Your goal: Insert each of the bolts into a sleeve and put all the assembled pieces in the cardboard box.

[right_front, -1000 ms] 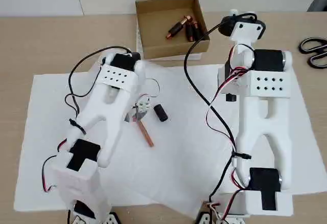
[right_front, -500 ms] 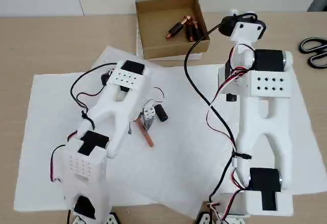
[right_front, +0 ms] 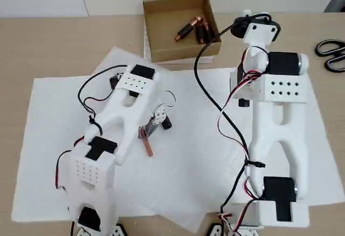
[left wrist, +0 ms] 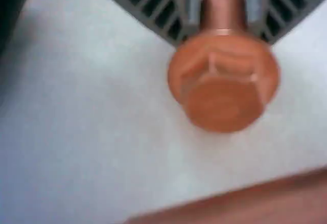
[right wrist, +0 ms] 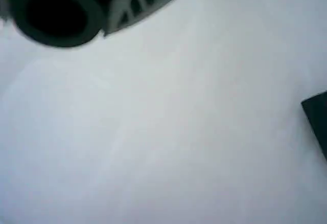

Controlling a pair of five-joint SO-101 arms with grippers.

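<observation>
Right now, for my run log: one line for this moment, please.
left end effector: shut on bolt | loose sleeve: on paper beside it | cardboard box: assembled pieces inside

A copper bolt (right_front: 146, 143), gripped aslant, beside black sleeve (right_front: 167, 122).

Wooden table (right_front: 54, 42) bears white paper (right_front: 188, 182) and scissors (right_front: 331, 53).

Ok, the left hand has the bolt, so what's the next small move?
Probably swing the left hand toward the black sleeve and line the bolt up with its opening: the bolt is clamped, and the sleeve lies close by on the white sheet.
</observation>
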